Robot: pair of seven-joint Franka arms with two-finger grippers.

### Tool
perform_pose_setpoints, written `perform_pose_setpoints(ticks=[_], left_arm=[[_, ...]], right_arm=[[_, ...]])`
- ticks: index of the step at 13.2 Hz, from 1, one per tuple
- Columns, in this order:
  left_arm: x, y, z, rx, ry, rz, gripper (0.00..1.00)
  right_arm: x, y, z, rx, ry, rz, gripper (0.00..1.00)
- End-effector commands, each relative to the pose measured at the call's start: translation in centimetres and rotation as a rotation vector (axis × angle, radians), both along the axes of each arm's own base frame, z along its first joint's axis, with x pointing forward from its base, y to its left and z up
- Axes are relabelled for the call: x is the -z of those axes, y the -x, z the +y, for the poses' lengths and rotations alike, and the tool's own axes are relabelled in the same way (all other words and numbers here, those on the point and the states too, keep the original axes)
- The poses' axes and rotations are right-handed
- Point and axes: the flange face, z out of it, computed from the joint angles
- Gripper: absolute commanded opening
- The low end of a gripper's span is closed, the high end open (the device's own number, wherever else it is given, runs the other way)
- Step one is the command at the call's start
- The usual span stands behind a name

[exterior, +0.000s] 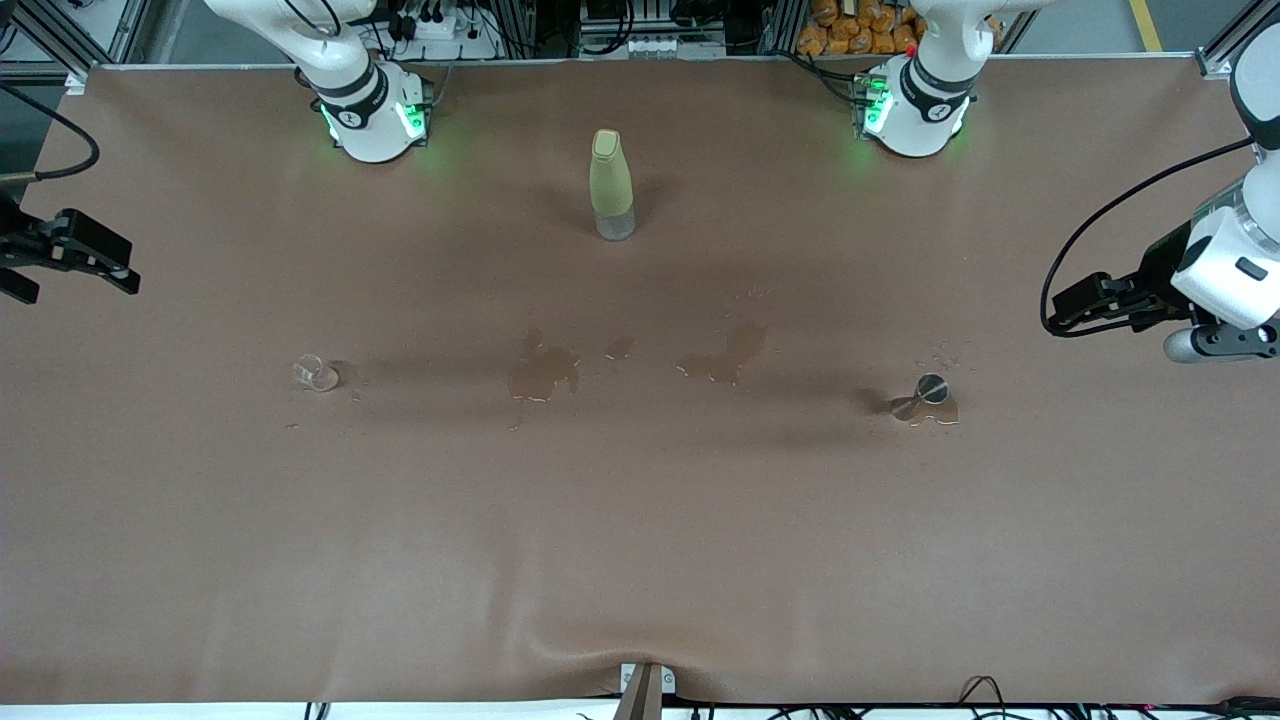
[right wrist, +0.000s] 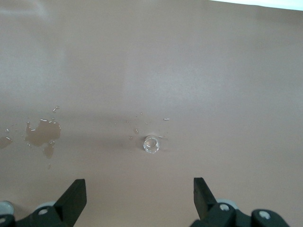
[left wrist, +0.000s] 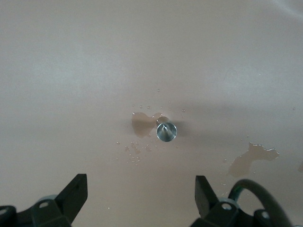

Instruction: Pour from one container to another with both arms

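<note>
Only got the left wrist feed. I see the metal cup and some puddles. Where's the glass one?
Observer: The glass cup stands upright toward the right arm's end of the table, the metal cup toward the left arm's end.
Operator: Anything else on the table?
Observer: A yellow-green bottle stands between the two arm bases, farther from the front camera than both cups.
Operator: Right claw doing what?
Observer: The right claw is open and empty, up at its end of the table, with the glass cup ahead of it in its wrist view.
Operator: More spills?
Observer: Wet patches lie mid-table between the cups.
</note>
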Motion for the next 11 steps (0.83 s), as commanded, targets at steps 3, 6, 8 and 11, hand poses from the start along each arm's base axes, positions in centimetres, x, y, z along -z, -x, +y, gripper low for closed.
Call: perform_pose_setpoints(ticks=[3,6,8,11], left_arm=[[-0.2,-0.2,-0.3,-0.003,0.008,0.012,1.00],[-0.2,-0.2,-0.2,-0.006,0.009,0.012,1.00],[-0.1,-0.1,0.0,-0.039,0.037,0.018,1.00],[0.9,-0.6,2.4,-0.105,0.112,0.039,1.00]], right_arm=[[-0.4,1.1,-0.2,-0.008,0.003,-0.026,1.00],[-0.4,1.4,-0.8,0.002,-0.042,-0.022,1.00],[0.1,2.6,-2.0,0.000,-0.099,-0.009,1.00],[0.5,3.5,-4.3,-0.048,-0.103,-0.002,1.00]])
